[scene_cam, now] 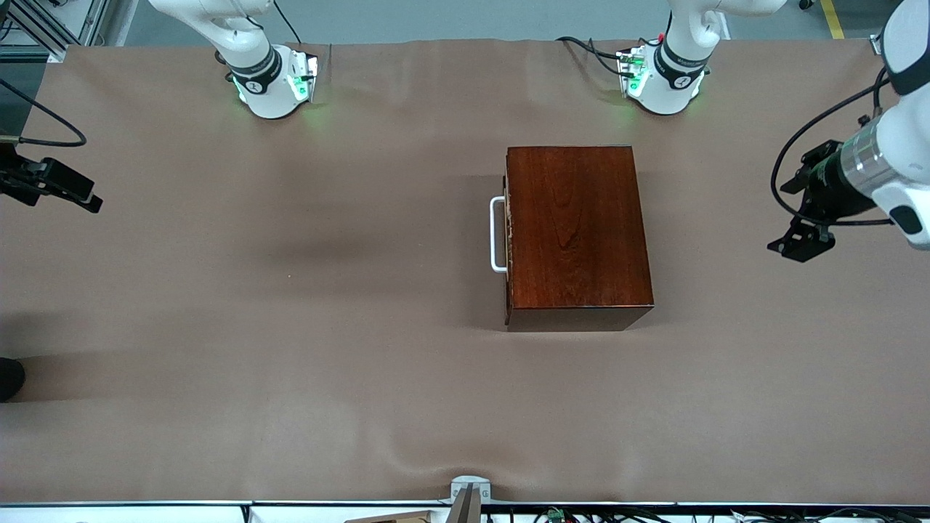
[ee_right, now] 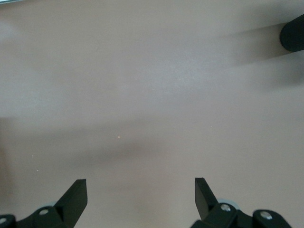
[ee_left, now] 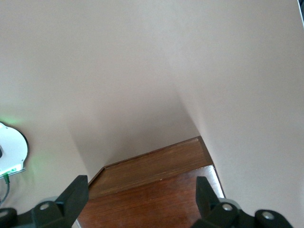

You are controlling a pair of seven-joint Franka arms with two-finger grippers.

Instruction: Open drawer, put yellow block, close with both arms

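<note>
- Left gripper (scene_cam: pixel 799 243): you will find it at the right edge of the front view, held in the air over bare tabletop toward the left arm's end of the table. Its wrist view shows the two black fingers (ee_left: pixel 73 194) spread wide with nothing between them — released.
- Right gripper (scene_cam: pixel 69 190): it sits at the left edge of the front view, over bare cloth at the right arm's end of the table. Its fingers (ee_right: pixel 76 197) also stand wide apart, holding nothing.
- Both arms hang well apart from the box; neither touches it.
- Wooden box (scene_cam: pixel 574 232): note it right of centre in the front view, resting flat on the brown table cover (scene_cam: pixel 290 327), closer to the left arm's base (scene_cam: pixel 661 80) than to the right arm's base (scene_cam: pixel 272 83). Its glossy reddish-brown top shows again low in the left wrist view, between that gripper's fingers.
- Drawer (scene_cam: pixel 508 240): you can see only its front edge, flush with the box — it is shut. Its white bar handle (scene_cam: pixel 497 234) projects from the side of the box that faces the right arm's end of the table.
- Yellow block: you cannot locate it in any of the three views.
- Dark rounded object (scene_cam: pixel 9 378): it shows at the lower left edge of the front view, and again at the upper right of the right wrist view; what it is cannot be told.
- Both bases glow green at the top of the front view.
</note>
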